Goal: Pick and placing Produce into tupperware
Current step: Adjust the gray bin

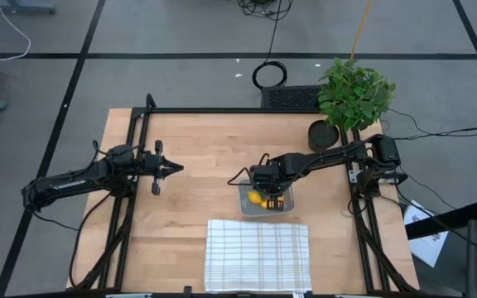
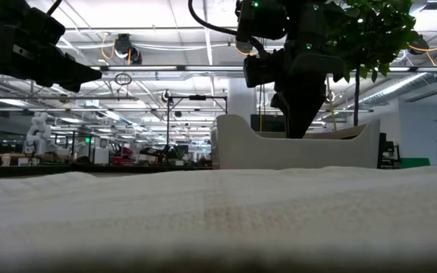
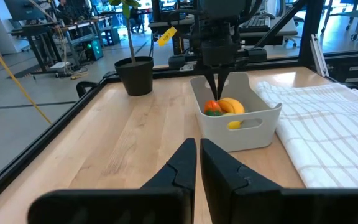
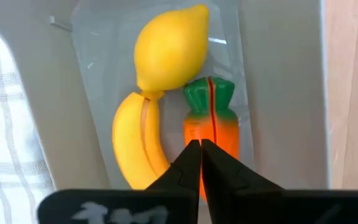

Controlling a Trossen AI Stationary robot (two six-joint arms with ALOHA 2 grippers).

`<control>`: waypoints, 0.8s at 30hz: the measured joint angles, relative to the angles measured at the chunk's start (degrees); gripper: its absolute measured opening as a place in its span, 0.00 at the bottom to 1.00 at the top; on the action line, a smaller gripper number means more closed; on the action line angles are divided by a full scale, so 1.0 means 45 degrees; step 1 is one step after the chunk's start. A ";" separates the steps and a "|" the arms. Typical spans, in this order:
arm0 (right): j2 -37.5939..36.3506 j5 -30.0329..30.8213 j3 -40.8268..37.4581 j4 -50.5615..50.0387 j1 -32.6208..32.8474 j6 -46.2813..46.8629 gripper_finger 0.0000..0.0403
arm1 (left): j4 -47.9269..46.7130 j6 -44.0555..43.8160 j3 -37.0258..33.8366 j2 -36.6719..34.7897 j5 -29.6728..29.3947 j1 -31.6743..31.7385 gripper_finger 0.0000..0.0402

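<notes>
Fingers of the right gripper (image 4: 200, 144) pressed together, empty—arm angled down over the tupperware (image 1: 265, 205), just above the carrot (image 4: 211, 121).

We see the left gripper (image 3: 198, 163) with fingers together above the wooden table (image 3: 129, 143). Ahead, the right gripper (image 3: 218, 87) hangs closed over the tupperware (image 3: 241, 130), which holds the carrot (image 3: 212, 108), banana (image 3: 232, 105) and lemon (image 3: 234, 124), beside the checked cloth (image 3: 328, 124).

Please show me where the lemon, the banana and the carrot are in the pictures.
lemon (image 4: 169, 46): right wrist view, middle of its yellow body.
banana (image 4: 138, 146): right wrist view, middle of its curved body.
carrot (image 4: 213, 127): right wrist view, orange part just below the green top.
</notes>
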 joint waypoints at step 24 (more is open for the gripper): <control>-0.3976 -0.0728 0.0568 -0.0457 -0.0871 -0.0665 0.00 | 0.0000 -0.0029 -0.0001 0.0000 0.0000 0.0000 0.06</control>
